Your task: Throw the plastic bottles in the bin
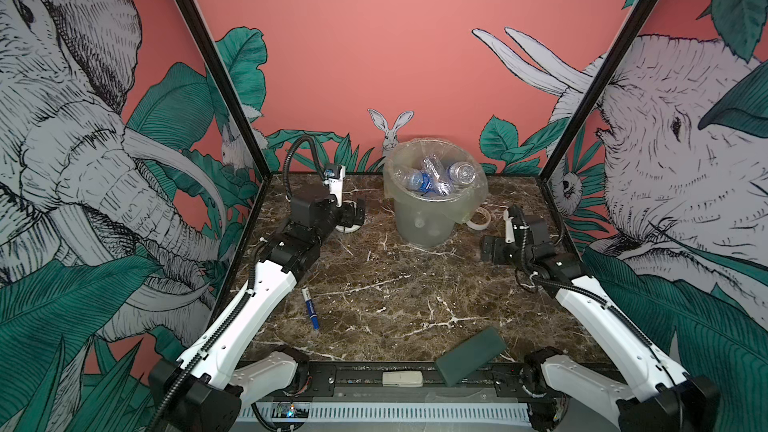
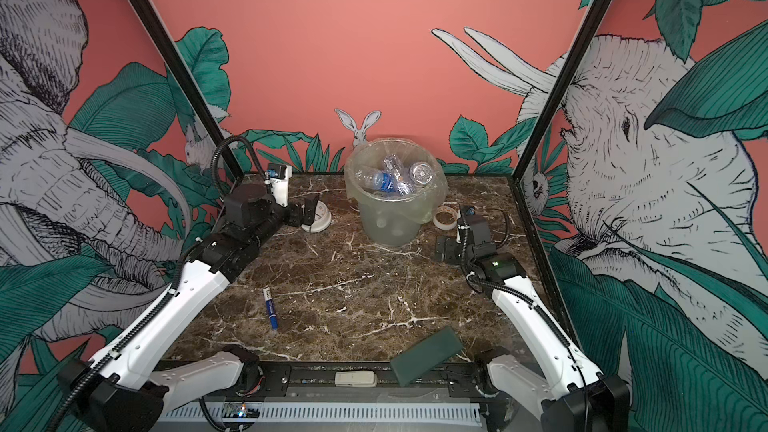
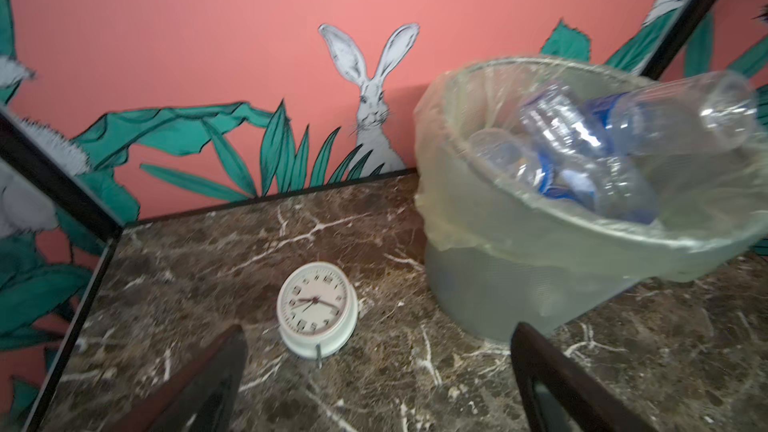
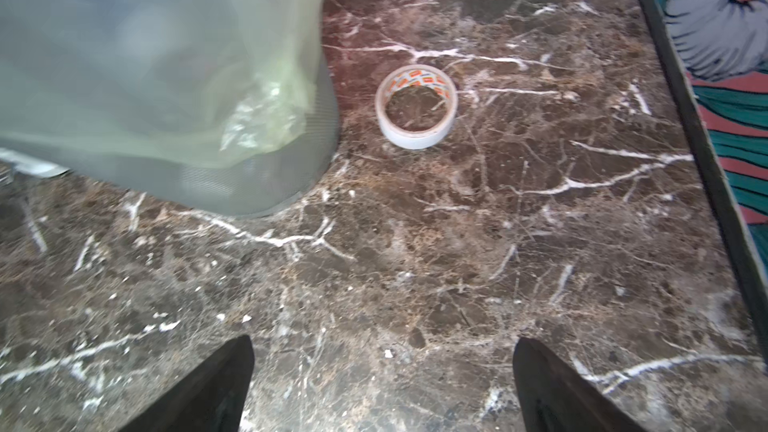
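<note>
Green block (image 1: 469,361), pen (image 1: 310,308) lay on worktop (image 1: 395,297); bottles (image 1: 459,172) all sat in bin (image 1: 419,222); my left end effector (image 3: 378,332), right end effector (image 4: 382,342) were released, empty; task looked done.

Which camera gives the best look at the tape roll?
The right wrist view: the tape roll lies whole and close beside the bin. Both top views show it small and distant; the left wrist view misses it.
</note>
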Tool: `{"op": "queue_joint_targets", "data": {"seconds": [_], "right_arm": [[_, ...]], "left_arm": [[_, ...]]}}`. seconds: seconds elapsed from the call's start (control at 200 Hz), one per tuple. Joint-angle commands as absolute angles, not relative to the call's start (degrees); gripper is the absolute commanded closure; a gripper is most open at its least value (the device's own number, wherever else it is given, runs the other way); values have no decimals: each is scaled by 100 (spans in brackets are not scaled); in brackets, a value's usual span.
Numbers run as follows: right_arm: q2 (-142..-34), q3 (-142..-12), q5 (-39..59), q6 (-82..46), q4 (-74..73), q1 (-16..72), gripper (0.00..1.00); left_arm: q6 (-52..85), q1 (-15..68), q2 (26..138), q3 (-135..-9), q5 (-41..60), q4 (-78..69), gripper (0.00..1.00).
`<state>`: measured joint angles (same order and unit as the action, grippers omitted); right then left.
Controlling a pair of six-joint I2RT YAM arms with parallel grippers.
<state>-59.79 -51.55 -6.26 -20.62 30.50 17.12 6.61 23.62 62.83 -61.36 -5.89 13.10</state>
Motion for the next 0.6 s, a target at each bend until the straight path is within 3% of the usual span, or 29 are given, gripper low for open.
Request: {"op": "queue_joint_targets", "data": {"seconds": [0.0, 0.35, 0.595], "right_arm": [[-6046, -5345, -761, -2154, 2885, 1411, 1], [-6770, -5466, -744, -2202, 2515, 264, 1], [-6958, -4968, -1187, -1831, 1413, 144, 1]], "left_arm": [[1122, 2065, 6146, -5727, -344, 1421, 0], [1669, 1587, 6033, -4664, -2377, 696, 0], [410, 1142, 6536, -3543, -1917, -1465, 0]]}}
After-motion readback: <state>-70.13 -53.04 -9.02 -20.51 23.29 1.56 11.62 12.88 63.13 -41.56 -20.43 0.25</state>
